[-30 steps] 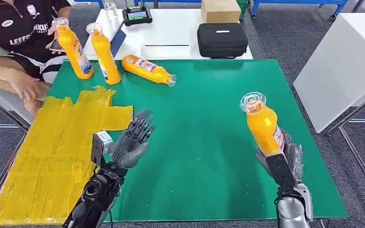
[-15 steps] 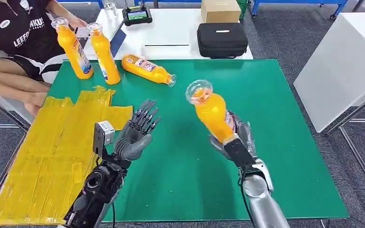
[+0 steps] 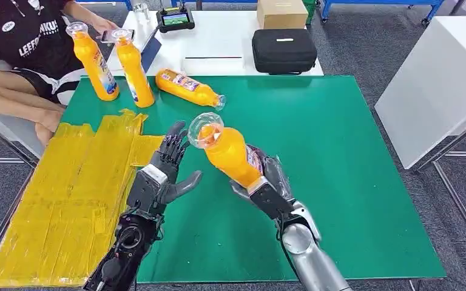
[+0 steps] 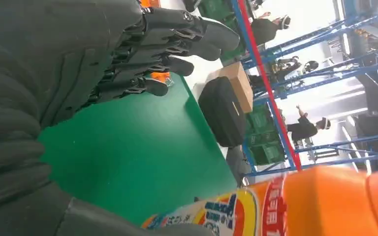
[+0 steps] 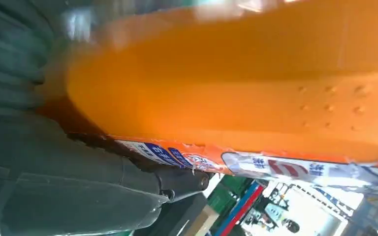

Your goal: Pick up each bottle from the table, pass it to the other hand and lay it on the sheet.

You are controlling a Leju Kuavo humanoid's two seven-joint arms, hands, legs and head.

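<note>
My right hand [image 3: 266, 187] grips an orange bottle [image 3: 226, 151] by its lower body, tilted with its clear cap toward my left hand; the same bottle [image 5: 256, 83] sits close against the right wrist camera. My left hand [image 3: 165, 171] is open, fingers spread, just left of the bottle and a small gap from it. In the left wrist view the open fingers [image 4: 177, 44] stretch over the green mat with the held bottle [image 4: 295, 206] close by. Two more orange bottles [image 3: 97, 60] [image 3: 135, 68] stand at the mat's far left, a third [image 3: 188, 88] lies beside them. The yellow sheet [image 3: 67, 194] covers the mat's left side.
The green mat [image 3: 340, 151] covers the table. A person [image 3: 18, 54] sits at the far left corner, an arm near the standing bottles. Behind the mat lie a black case [image 3: 284, 51], a cardboard box [image 3: 281, 13] and a small device [image 3: 175, 19]. A white table [image 3: 443, 79] stands right.
My right hand has carried the bottle from the mat's right side leftward to the middle, tilting it toward my left hand. My left hand has risen and turned toward the bottle.
</note>
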